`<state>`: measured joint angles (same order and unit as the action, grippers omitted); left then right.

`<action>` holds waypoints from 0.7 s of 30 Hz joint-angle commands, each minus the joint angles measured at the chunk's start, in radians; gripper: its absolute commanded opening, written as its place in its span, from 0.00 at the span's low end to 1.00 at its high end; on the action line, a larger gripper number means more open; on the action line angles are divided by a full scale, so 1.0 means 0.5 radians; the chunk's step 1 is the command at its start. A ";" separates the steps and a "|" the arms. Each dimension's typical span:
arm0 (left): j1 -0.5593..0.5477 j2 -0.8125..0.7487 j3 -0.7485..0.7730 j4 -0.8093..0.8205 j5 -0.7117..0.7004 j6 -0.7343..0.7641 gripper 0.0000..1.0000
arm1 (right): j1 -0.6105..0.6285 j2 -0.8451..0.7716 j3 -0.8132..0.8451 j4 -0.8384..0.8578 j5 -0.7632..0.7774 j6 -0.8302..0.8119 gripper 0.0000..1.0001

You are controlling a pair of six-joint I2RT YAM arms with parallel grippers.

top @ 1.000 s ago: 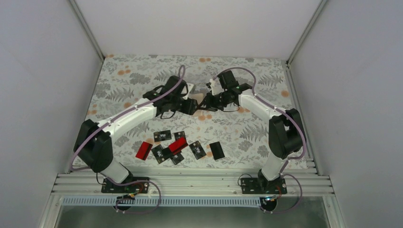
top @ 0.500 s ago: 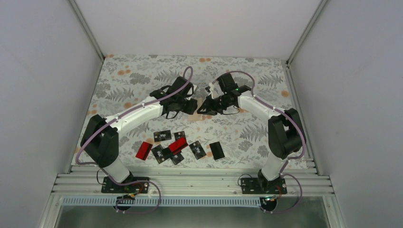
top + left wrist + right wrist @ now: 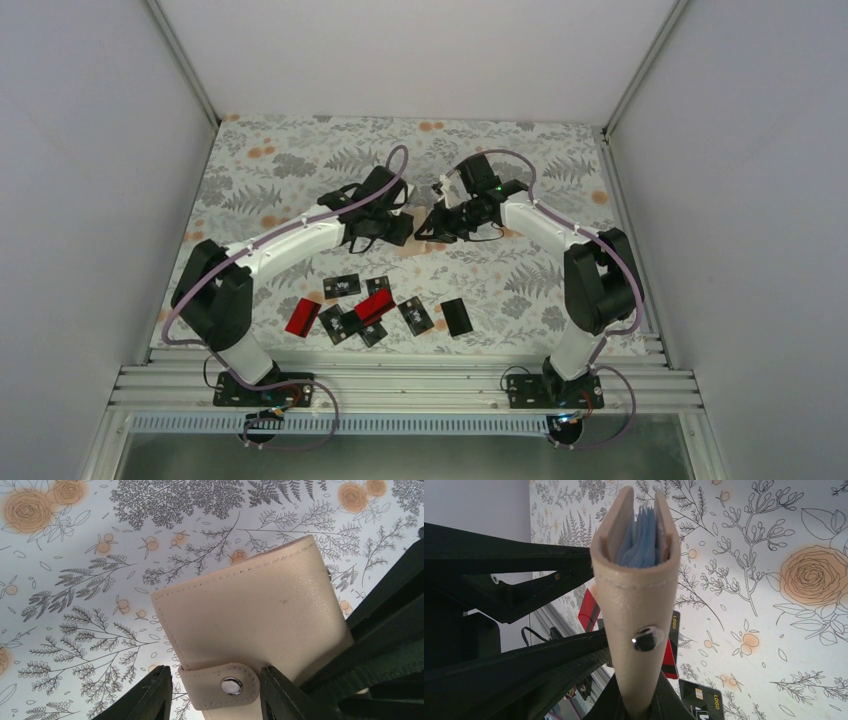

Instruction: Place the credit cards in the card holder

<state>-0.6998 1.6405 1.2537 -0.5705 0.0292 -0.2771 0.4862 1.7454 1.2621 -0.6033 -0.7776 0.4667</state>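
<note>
The tan card holder (image 3: pixel 250 615) is folded shut, with its snap tab (image 3: pixel 220 685) fastened. My right gripper (image 3: pixel 639 707) is shut on it and holds it edge-on above the table; light blue pockets (image 3: pixel 639 540) show in its open end. My left gripper (image 3: pixel 216 695) is open, with its jaws on either side of the snap tab and a gap on both sides. In the top view the two grippers meet, left (image 3: pixel 403 228) and right (image 3: pixel 428 224), and partly hide the holder. Several credit cards, black (image 3: pixel 456 316) and red (image 3: pixel 302 316), lie loose on the mat near the front.
The flowered mat (image 3: pixel 280 160) covers the table between white walls. The cards lie in a cluster (image 3: pixel 375 307) in front of the arms; some of them show below the holder in the right wrist view (image 3: pixel 701 700). An aluminium rail (image 3: pixel 400 385) runs along the near edge.
The left arm has swung its wrist round and closed in on the holder. The right gripper has dropped a little with it. Little differs over the last half second.
</note>
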 commanded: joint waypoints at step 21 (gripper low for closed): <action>-0.015 0.198 0.014 -0.141 -0.426 -0.131 0.44 | 0.019 -0.099 0.018 0.018 -0.108 0.005 0.04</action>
<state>-0.7204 1.6936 1.2659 -0.5655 -0.0570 -0.3180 0.4862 1.7451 1.2602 -0.6113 -0.7292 0.4706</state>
